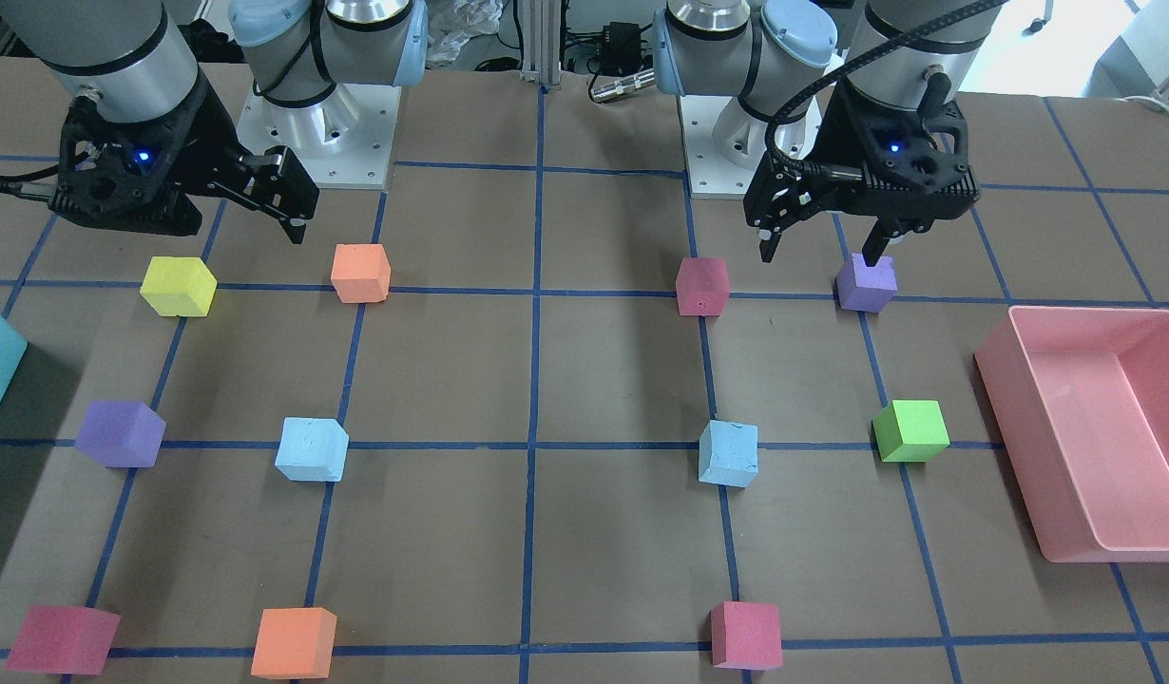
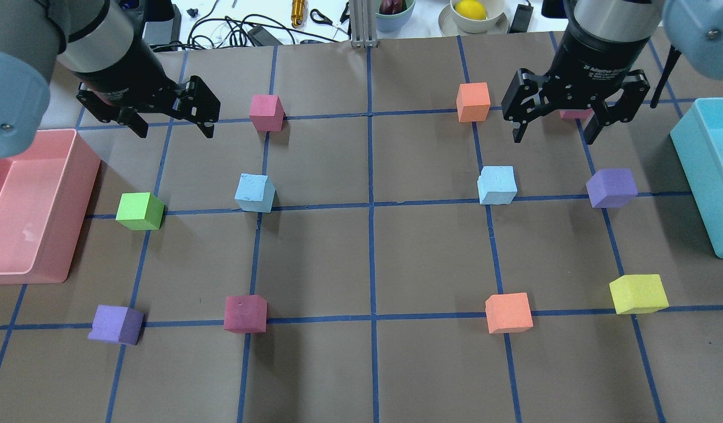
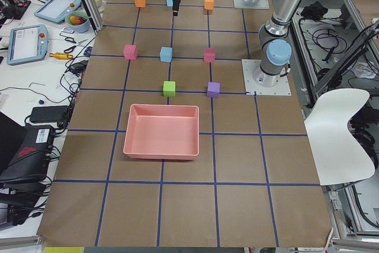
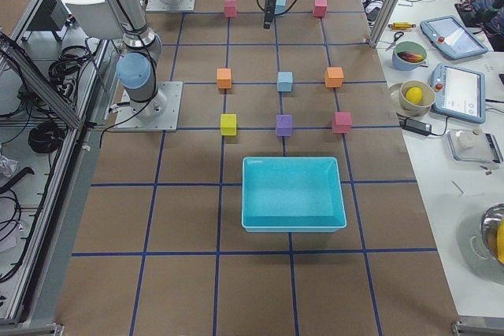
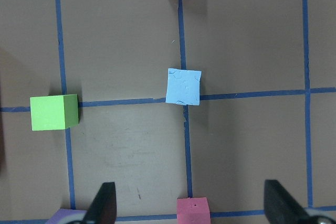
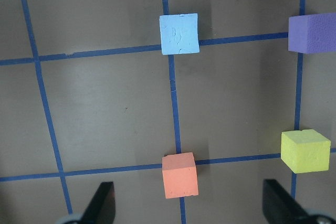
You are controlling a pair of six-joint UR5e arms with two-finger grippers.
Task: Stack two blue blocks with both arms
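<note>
The left black two-finger gripper (image 2: 173, 124) hangs over the brown table (image 2: 314, 264). Its jaws are spread wide and hold nothing. One pale sky-blue foam cube (image 2: 255, 192) sits on the table at about 4 o'clock from it in the overhead view, well apart. In the left wrist view this cube is at 12 o'clock, straight ahead of the two fingers.

The right black two-finger gripper (image 2: 554, 136) also has its jaws wide apart and holds nothing. The other pale sky-blue foam cube (image 2: 497, 185) sits at about 8 o'clock from it, near but not touching. In the right wrist view it is at 12 o'clock too.

Each blue cube rests where two blue tape lines cross. Their tops look rough, with little cracks and dents. The first one is turned a bit.

A big pink plastic tray (image 2: 85, 205) sits at the 9 o'clock edge of the overhead view, and its smooth floor shows. A big teal plastic bin (image 2: 699, 182) sits at the 3 o'clock edge. A pale round bowl (image 2: 476, 22) at 12 o'clock holds a yellow fruit (image 2: 471, 8).
</note>
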